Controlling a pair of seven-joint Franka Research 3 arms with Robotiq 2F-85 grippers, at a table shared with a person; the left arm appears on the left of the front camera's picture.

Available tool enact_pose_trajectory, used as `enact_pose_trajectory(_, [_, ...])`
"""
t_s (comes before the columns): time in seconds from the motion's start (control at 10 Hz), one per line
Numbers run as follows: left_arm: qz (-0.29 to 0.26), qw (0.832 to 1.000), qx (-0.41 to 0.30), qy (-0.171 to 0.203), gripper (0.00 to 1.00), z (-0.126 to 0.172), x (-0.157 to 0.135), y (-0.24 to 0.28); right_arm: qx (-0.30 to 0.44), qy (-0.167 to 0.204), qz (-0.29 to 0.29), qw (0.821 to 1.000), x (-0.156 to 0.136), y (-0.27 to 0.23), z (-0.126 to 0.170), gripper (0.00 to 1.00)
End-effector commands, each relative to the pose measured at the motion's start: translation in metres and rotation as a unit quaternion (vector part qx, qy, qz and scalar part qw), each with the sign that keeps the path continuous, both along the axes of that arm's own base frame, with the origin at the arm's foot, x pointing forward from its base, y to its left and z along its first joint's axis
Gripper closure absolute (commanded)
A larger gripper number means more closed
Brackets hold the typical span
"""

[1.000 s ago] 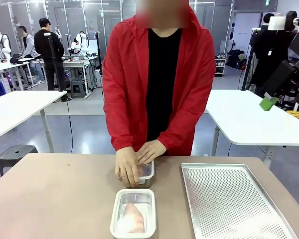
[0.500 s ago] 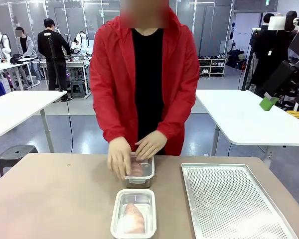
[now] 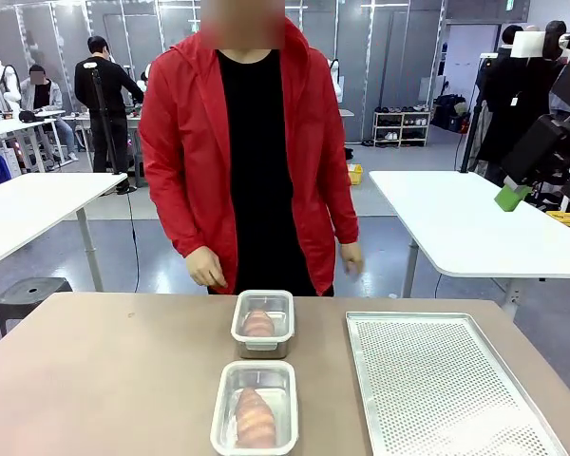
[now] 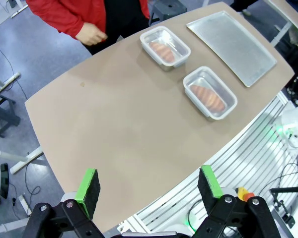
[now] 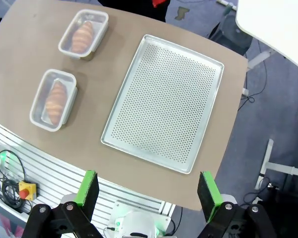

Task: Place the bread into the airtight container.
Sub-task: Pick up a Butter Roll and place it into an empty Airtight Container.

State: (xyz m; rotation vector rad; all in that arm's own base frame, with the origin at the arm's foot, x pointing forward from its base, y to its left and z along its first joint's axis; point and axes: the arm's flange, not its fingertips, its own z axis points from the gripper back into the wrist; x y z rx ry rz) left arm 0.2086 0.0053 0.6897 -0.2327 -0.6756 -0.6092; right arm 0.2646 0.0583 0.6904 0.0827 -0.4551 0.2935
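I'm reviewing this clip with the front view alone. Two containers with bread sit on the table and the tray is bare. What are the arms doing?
Observer: The left gripper hangs high above the table's near edge, fingers wide apart, holding nothing.
Operator: And the right one?
Observer: The right gripper is likewise open and empty, high above the perforated tray.
Operator: Are the containers sealed?
Observer: From above, the far container and the near container each hold one piece of bread under a clear lid; I cannot tell whether the lids are clipped shut.
Operator: Is the person touching anything?
Observer: No, the person's hand is off the table, beyond its far edge.
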Motion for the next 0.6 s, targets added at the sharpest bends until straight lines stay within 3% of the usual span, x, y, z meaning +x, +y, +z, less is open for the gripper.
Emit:
enact_pose_trajectory(0.0, [-0.008, 1.0, -0.003, -0.001, 0.0, 0.0024, 0.0005, -0.0014, 0.002, -0.002, 0.003, 1.0, 0.0018, -0.0016, -0.0001, 0.0])
enact_pose_trajectory(0.5, [-0.008, 1.0, -0.003, -0.001, 0.0, 0.0024, 0.0005, -0.0014, 0.002, -0.002, 0.003, 1.0, 0.0018, -0.0016, -0.0001, 0.0])
